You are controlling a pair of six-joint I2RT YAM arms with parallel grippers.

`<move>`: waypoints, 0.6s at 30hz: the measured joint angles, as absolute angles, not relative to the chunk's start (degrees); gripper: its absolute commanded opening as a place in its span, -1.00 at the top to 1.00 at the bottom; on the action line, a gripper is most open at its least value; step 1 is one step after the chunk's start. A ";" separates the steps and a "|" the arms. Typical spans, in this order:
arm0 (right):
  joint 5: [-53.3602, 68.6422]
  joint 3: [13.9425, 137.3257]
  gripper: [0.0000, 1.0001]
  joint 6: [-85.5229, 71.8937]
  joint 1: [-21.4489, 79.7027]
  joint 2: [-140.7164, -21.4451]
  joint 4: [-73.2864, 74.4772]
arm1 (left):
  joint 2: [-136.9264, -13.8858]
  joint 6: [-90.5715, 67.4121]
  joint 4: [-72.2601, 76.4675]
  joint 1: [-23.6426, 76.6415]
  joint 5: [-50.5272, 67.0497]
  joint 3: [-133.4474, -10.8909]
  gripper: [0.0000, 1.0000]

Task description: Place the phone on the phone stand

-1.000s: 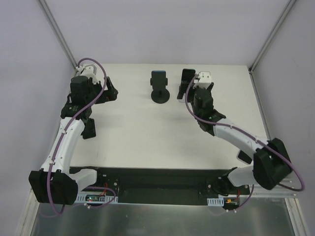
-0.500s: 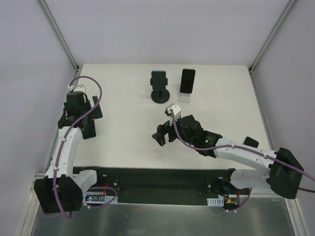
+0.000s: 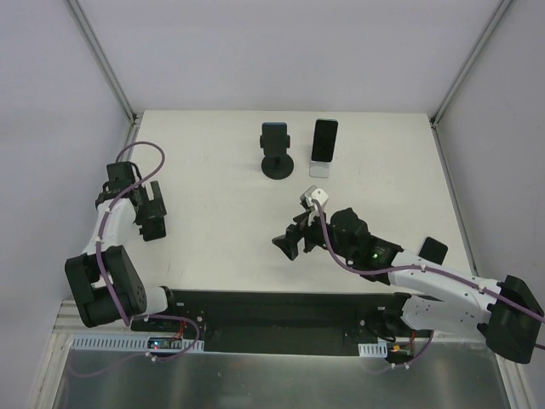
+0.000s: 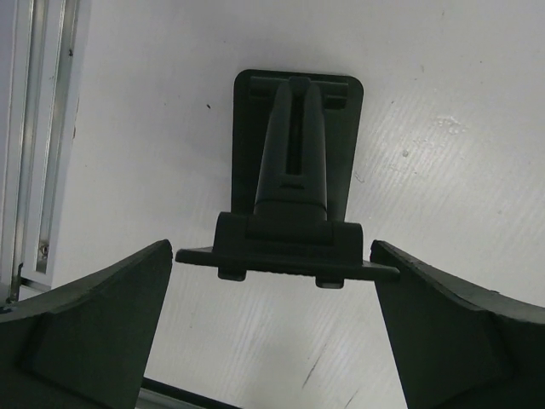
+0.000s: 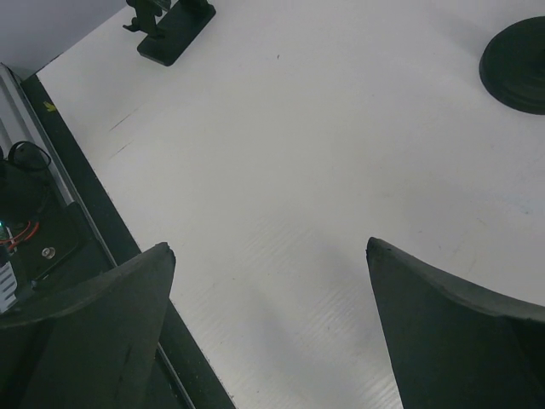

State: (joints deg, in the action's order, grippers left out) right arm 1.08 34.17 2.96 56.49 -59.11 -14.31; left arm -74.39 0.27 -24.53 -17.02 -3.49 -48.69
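Jaws wide, left gripper [image 4: 271, 254] hangs over a black folding stand [image 4: 289, 196] near the white table's [image 3: 221, 196] left edge. Dark phone [image 3: 324, 139] leans upright on a white stand [image 3: 317, 169] at the far side. Spread and empty, right gripper [image 5: 268, 247] has pulled back toward the near edge since a second ago. Pale walls [image 3: 281, 51] surround.

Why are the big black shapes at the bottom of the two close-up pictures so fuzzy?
Left wrist view: those are the fingers of the left gripper, so near the lens they go a bit soft, while the black stand past them looks sharp. Right wrist view: same for the right gripper, above the white table.
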 measured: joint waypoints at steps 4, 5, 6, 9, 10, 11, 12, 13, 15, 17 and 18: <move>0.89 33.61 -0.93 3.53 56.14 -57.54 -14.92 | -76.44 1.39 -24.10 -17.37 -2.26 -49.80 -0.90; 0.89 33.45 -0.93 3.66 56.05 -57.49 -15.18 | -76.62 1.61 -23.92 -17.34 -1.87 -49.80 -0.87; 0.84 33.30 -0.93 3.70 56.01 -57.49 -15.22 | -76.73 1.83 -23.83 -17.34 -1.58 -49.80 -0.85; 0.78 32.80 -0.93 3.81 55.96 -57.49 -15.33 | -76.95 2.33 -23.27 -17.34 -1.30 -49.80 -0.70; 0.75 32.75 -0.93 3.90 55.96 -57.45 -15.33 | -77.01 2.39 -22.96 -17.34 -1.02 -49.80 -0.60; 0.75 32.71 -0.93 3.92 55.96 -57.39 -15.35 | -77.12 2.44 -22.70 -17.34 -0.60 -49.80 -0.43; 0.73 32.67 -0.93 3.95 55.96 -57.30 -15.44 | -77.25 2.46 -22.50 -17.34 -0.45 -49.80 -0.32; 0.73 32.58 -0.93 3.97 55.96 -57.19 -15.59 | -77.32 2.46 -22.35 -17.34 -0.43 -49.80 -0.23; 0.71 32.45 -0.93 4.03 55.96 -57.10 -15.84 | -77.36 2.61 -22.13 -17.34 -0.34 -49.78 -0.03; 0.71 32.42 -0.93 4.12 55.96 -57.08 -15.90 | -77.36 2.61 -22.04 -17.34 -0.25 -49.78 0.12; 0.49 32.42 -0.93 4.14 55.96 -57.04 -15.97 | -77.38 2.61 -22.00 -17.34 -0.14 -49.78 0.27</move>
